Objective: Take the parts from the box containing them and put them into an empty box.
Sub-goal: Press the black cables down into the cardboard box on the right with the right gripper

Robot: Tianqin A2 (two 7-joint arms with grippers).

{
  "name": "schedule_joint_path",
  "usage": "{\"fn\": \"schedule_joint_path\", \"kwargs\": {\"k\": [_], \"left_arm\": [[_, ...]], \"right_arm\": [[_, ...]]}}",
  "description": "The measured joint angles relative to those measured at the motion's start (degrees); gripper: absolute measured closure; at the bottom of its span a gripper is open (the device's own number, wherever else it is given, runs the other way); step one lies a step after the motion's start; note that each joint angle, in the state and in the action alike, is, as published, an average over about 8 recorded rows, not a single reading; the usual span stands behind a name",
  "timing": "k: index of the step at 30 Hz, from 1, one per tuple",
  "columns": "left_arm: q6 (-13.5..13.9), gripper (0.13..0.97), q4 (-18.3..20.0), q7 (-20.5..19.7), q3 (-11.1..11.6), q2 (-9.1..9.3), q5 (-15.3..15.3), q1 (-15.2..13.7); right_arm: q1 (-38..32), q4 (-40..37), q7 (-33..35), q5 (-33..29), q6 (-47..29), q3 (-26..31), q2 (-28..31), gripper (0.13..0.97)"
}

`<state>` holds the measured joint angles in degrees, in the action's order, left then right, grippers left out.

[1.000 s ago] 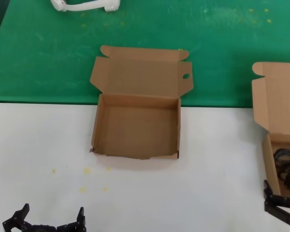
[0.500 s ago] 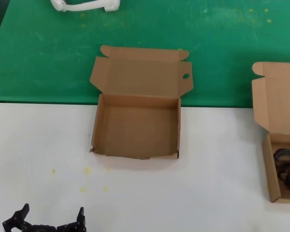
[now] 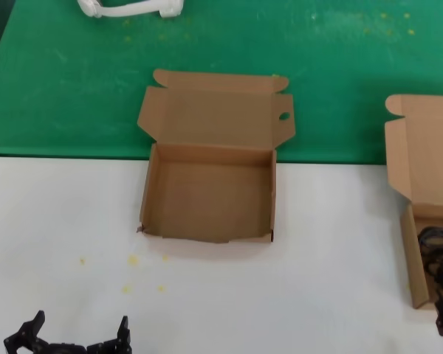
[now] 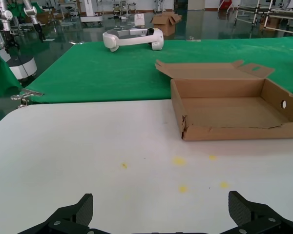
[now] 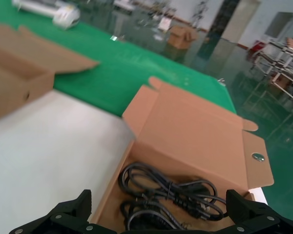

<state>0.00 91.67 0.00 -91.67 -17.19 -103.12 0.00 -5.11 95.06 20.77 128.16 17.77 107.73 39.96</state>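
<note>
Right gripper (image 5: 156,214), its fingers spread apart and holding nothing, hangs just above the black cables (image 5: 168,195) that lie inside the box (image 5: 195,131) at the right edge of the white table (image 3: 295,295). Empty box (image 3: 210,195) stands at the middle. Left gripper (image 3: 72,335), also spread wide, rests low at the near left.

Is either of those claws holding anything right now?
No. The left gripper is open above the bare white table; the right gripper is open over the cables in their box, touching none.
</note>
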Motion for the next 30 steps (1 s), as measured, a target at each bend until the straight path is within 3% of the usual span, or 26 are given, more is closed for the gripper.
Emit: {"fn": "schedule_joint_path", "kwargs": {"k": [6, 11, 24, 30], "left_arm": [[0.0, 0.132, 0.0, 0.0, 0.0, 0.0, 0.0, 0.0], [0.0, 0.132, 0.0, 0.0, 0.0, 0.0, 0.0, 0.0], [0.0, 0.132, 0.0, 0.0, 0.0, 0.0, 0.0, 0.0], [0.0, 0.132, 0.0, 0.0, 0.0, 0.0, 0.0, 0.0]], "right_arm": [[-2.1, -2.8, 2.7, 2.1, 1.9, 3.8, 1.1, 0.129], [-1.2, -4.5, 0.9, 0.6, 0.8, 2.0, -0.4, 0.129], [4.2, -4.8, -9.1, -1.9, -20.1, -20.1, -14.6, 0.129], [4.2, -6.4, -11.2, -1.5, -26.4, -26.0, -18.9, 0.129]]}}
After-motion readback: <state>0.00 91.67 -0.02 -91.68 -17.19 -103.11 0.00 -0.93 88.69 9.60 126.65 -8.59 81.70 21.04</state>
